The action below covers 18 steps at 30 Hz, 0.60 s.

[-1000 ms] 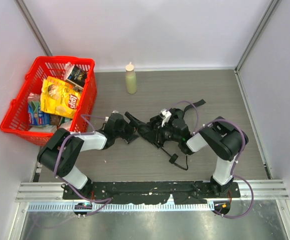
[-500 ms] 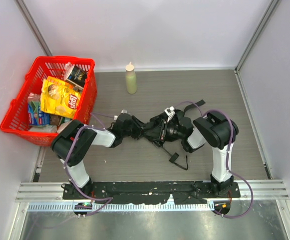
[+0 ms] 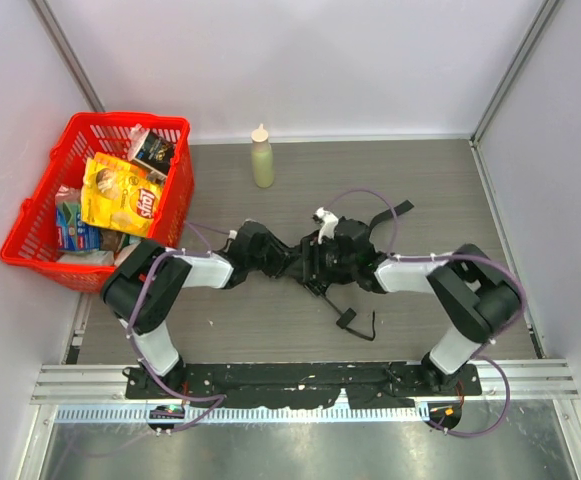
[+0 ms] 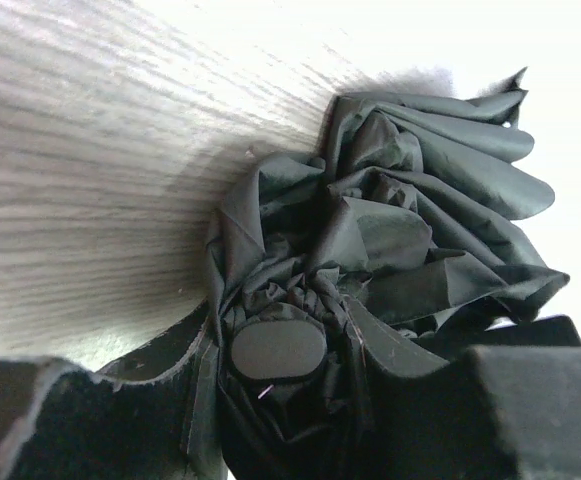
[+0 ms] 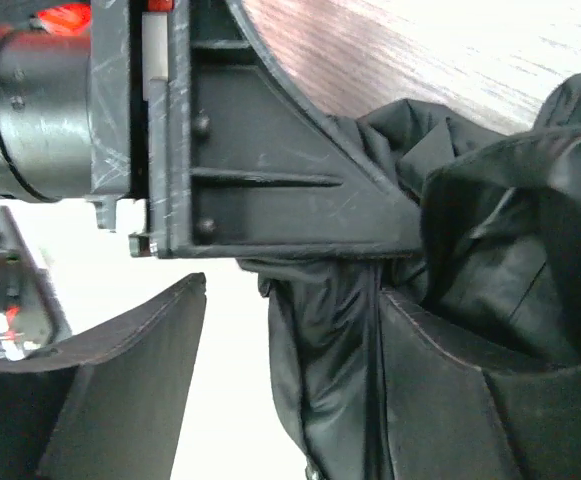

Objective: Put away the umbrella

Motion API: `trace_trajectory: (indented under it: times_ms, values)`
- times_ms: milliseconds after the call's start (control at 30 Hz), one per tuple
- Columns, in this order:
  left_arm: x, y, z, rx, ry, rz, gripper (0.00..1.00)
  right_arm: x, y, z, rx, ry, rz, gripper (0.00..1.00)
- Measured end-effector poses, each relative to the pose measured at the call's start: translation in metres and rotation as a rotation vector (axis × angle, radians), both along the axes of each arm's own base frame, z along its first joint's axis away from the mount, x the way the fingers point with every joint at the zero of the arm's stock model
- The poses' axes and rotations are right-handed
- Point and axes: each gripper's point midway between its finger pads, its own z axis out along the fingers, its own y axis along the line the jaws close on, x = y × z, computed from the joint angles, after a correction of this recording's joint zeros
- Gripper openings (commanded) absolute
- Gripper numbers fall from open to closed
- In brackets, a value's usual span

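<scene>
Gathering umbrella (image 4: 390,230) canopy mid-frame for stowing, left gripper (image 3: 272,262) jaws clench fabric; right gripper (image 5: 290,300) jaws stand released.

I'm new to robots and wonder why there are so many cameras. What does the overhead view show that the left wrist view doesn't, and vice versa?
Only overhead: the red basket, the bottle, the left arm, the right arm and a strap trailing on the table. Only left wrist: crumpled folds up close and a round cap between the fingers of the left gripper. Both: the black umbrella on the wooden table.
</scene>
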Motion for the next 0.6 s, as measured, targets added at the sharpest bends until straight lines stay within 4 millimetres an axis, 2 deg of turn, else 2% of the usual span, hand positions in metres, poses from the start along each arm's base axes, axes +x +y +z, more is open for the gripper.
trace_trajectory:
  times_ms: [233, 367, 467, 600]
  values:
    - [-0.020, 0.013, -0.001, 0.114, 0.132, -0.025, 0.00, -0.032, 0.002, 0.017, -0.354, -0.262, -0.037, 0.76]
    - [-0.030, 0.020, -0.003, 0.152, 0.193, -0.026, 0.00, -0.048, 0.006, 0.012, -0.501, -0.414, -0.035, 0.76]
    - [-0.033, 0.022, -0.003, 0.169, 0.224, -0.024, 0.00, -0.050, 0.006, -0.002, -0.620, -0.493, -0.046, 0.76]
    - [-0.037, 0.024, -0.004, 0.179, 0.252, -0.018, 0.00, -0.030, -0.001, -0.018, -0.808, -0.572, -0.149, 0.73]
